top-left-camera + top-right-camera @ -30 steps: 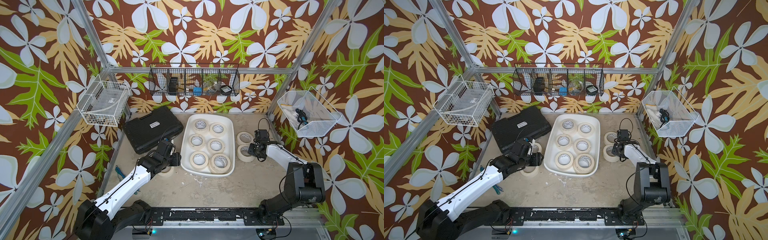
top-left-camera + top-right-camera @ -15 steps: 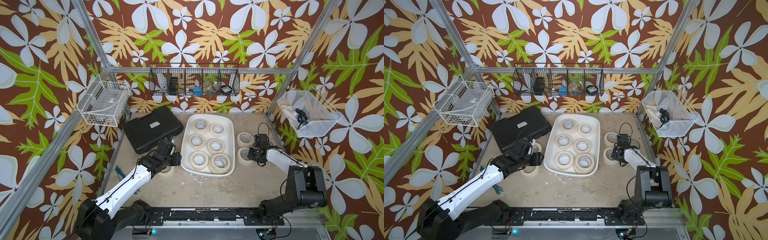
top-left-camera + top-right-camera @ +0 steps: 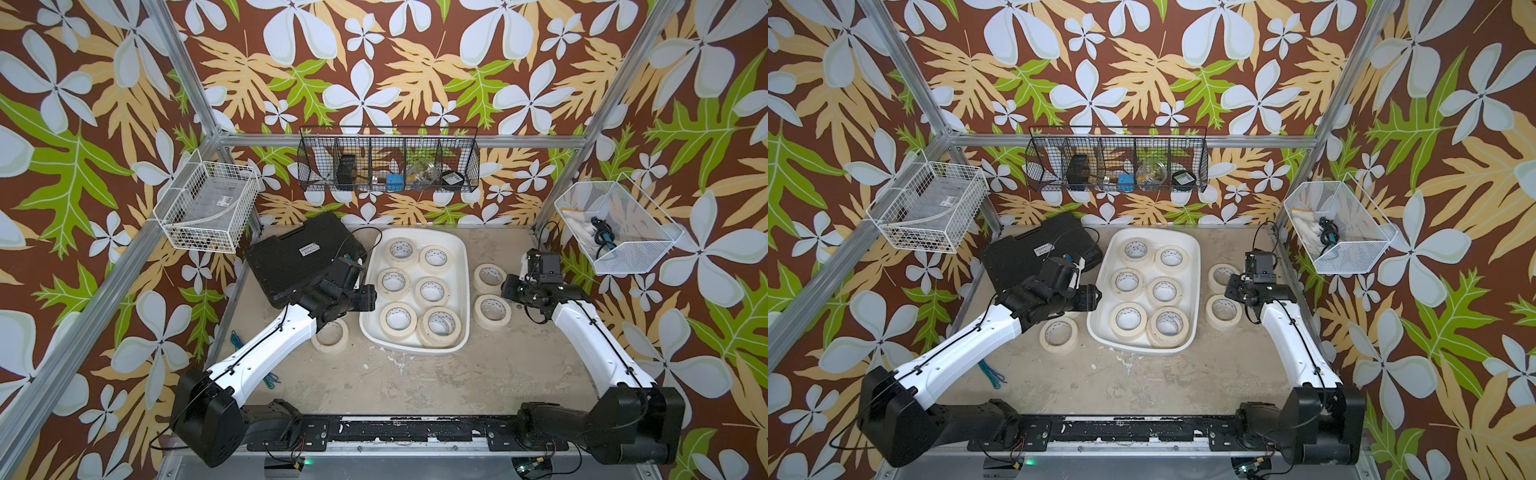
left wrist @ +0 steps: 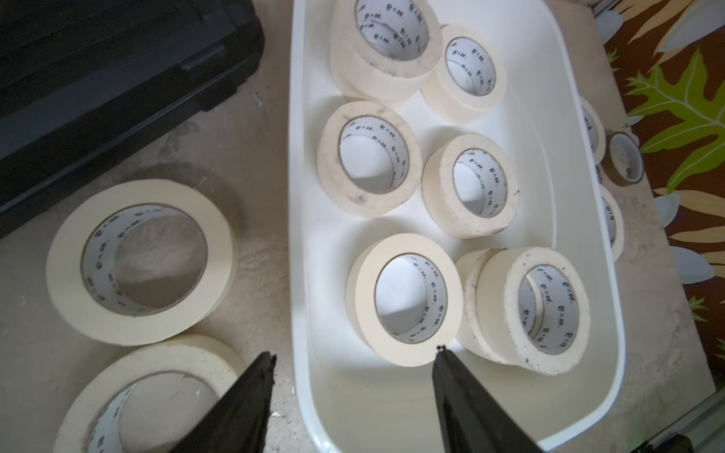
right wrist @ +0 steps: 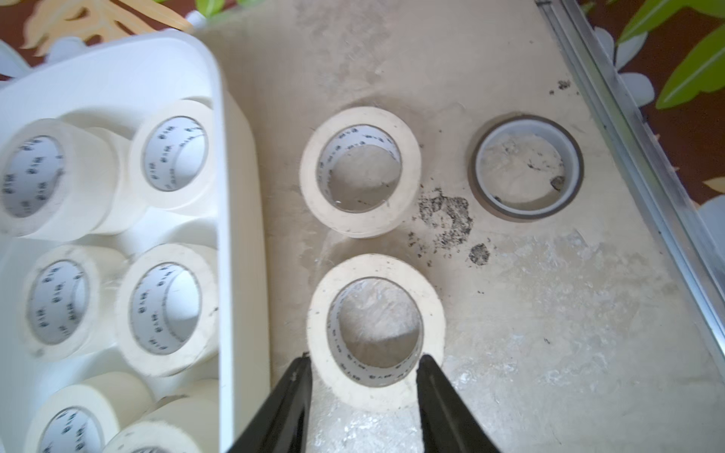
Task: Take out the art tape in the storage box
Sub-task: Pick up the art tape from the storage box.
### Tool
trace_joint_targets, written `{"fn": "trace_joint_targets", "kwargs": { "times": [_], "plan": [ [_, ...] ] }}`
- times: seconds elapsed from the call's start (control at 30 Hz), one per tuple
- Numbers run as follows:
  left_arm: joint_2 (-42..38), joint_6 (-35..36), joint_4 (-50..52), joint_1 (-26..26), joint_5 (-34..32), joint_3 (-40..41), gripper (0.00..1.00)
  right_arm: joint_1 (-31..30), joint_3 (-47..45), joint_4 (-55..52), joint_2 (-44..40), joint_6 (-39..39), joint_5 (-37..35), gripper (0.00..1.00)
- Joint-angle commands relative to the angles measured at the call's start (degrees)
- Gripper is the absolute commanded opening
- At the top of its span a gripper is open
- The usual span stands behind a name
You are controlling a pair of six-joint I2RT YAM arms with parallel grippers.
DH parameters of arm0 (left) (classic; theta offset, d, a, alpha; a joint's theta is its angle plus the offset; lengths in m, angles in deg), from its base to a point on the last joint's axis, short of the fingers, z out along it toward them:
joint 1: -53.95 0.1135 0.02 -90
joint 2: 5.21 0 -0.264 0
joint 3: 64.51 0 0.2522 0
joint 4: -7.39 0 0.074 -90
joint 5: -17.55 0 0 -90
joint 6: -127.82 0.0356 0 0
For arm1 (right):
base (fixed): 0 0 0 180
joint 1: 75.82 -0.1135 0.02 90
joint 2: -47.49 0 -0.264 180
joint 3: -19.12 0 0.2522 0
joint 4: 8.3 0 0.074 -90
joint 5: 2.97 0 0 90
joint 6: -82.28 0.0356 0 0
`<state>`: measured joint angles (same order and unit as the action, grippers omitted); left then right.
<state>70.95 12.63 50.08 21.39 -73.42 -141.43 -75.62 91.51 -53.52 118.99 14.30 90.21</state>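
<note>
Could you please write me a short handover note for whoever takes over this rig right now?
Left gripper: open, empty, at the left rim of the storage box.
Right gripper: open, over the nearer right-hand roll on the table.
Done: four art tape rolls are out, two left of the box and two right, the nearer one here.
Left: box rolls fill six spots, at least two of them stacked.
</note>
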Motion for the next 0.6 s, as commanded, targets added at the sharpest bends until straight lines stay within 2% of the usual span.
{"fn": "trace_joint_targets", "kwargs": {
  "times": [0.0,0.27,0.57],
  "plan": [
    [3.2,0.8,1.4,-1.9,-1.9,-4.7,0.68,-2.1,1.4,-3.0,-2.0,-0.6,3.1,0.47],
    [13.3,1.1,4.4,-6.7,-4.6,-17.7,0.67,-11.0,1.1,-2.5,-5.2,3.5,5.1,0.46],
    [23.6,2.3,5.5,-7.2,-5.9,-25.7,0.60,-18.8,-1.0,0.3,-4.6,6.6,5.1,0.44]
  ]
}}
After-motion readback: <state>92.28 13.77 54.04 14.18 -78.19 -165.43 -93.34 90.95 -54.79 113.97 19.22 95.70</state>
